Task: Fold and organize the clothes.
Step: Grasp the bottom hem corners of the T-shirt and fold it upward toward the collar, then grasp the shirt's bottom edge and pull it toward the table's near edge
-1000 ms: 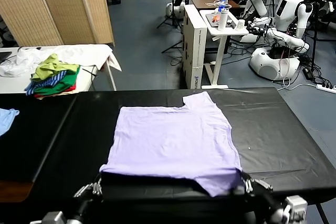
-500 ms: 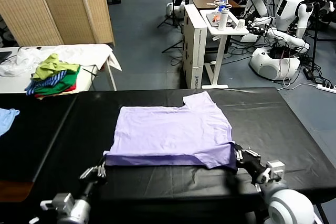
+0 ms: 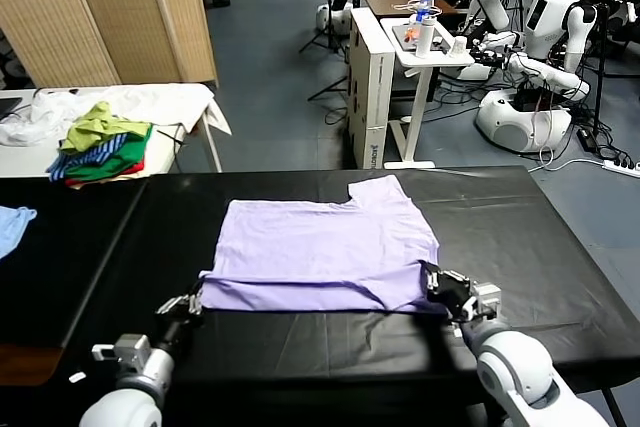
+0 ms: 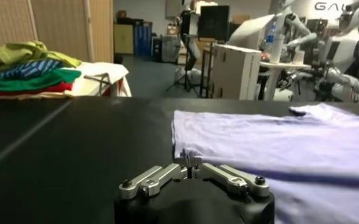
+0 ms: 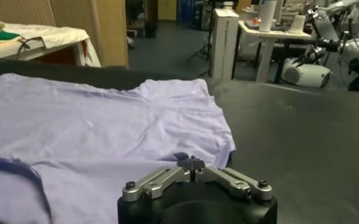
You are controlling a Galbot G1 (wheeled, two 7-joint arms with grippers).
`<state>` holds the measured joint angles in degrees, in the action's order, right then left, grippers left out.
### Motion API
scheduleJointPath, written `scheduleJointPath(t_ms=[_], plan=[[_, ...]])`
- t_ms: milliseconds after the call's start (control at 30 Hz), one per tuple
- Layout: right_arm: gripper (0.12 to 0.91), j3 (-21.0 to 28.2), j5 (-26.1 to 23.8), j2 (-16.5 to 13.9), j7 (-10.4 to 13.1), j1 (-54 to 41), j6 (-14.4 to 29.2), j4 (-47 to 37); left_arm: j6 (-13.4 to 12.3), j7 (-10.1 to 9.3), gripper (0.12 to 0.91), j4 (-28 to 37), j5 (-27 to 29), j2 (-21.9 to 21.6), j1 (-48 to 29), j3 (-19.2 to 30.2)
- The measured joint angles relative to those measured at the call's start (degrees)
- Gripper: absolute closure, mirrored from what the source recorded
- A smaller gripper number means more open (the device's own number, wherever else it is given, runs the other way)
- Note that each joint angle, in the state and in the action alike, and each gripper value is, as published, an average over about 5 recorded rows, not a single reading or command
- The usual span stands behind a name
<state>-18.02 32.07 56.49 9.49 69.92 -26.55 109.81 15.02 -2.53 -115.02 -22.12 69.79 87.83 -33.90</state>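
On the black table (image 3: pixel 520 247) the pale lavender thin T-shirt (image 3: pixel 325 247) lies flat; the left gripper (image 3: pixel 193 304) and right gripper (image 3: pixel 447 292) pinch its near hem, folded over. Uneven pulling could skew the fold, or thin fabric slip free. No legible writing.

Both arms reach forward low, the left gripper (image 3: pixel 192 302) and right gripper (image 3: pixel 436 282) pinched closed, level with each other.
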Motion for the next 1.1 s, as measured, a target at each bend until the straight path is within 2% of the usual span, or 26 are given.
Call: scheduleJointPath(t_ms=[67,133,233,300,433,533,600,700,933,1100], plan=[[0.872,-0.4,0.4,-0.3,-0.8,0.3,-0.7,0.4,0.1,0.00,0.885,0.5,0.0,-0.3,-0.5,0.2],[0.808,-1.0,0.9,-0.7,-1.8,0.9,-1.5,1.2,0.1,0.04,0.885,1.0,0.0,-0.4,-0.9,0.4],[0.633,-2.4,1.3,-1.3,-3.0,2.2,-2.4,3.0,0.5,0.06,0.871,1.4,0.1,-0.5,-1.1,0.6],[0.500,-3.7,1.3,-1.7,-3.6,3.6,-2.7,4.7,0.8,-0.05,0.809,1.4,0.1,-0.2,-1.1,0.5],[0.258,-7.3,1.1,-2.4,-4.7,7.5,-2.9,8.3,1.4,-0.32,0.576,0.1,0.0,0.6,-0.1,-0.1],[0.146,-10.1,0.7,-2.5,-5.7,11.1,-2.6,10.7,1.6,-0.38,0.386,-1.3,0.0,1.0,1.2,-0.8],[0.126,-11.9,0.3,-2.5,-6.5,13.8,-2.2,11.9,1.6,-0.38,0.259,-2.3,0.1,1.3,2.2,-1.3],[0.120,-14.3,-0.3,-2.3,-7.5,17.6,-1.6,12.7,1.7,-0.33,0.149,-3.5,0.1,1.8,3.9,-1.7],[0.146,-15.7,-1.1,-2.0,-8.0,21.3,-1.0,12.3,1.8,-0.12,0.124,-4.6,-0.4,3.3,6.5,-1.5],[0.291,-14.7,-2.0,-1.9,-8.1,21.1,-1.0,11.4,1.9,-0.03,0.127,-4.0,-1.0,3.4,6.5,-1.5]])
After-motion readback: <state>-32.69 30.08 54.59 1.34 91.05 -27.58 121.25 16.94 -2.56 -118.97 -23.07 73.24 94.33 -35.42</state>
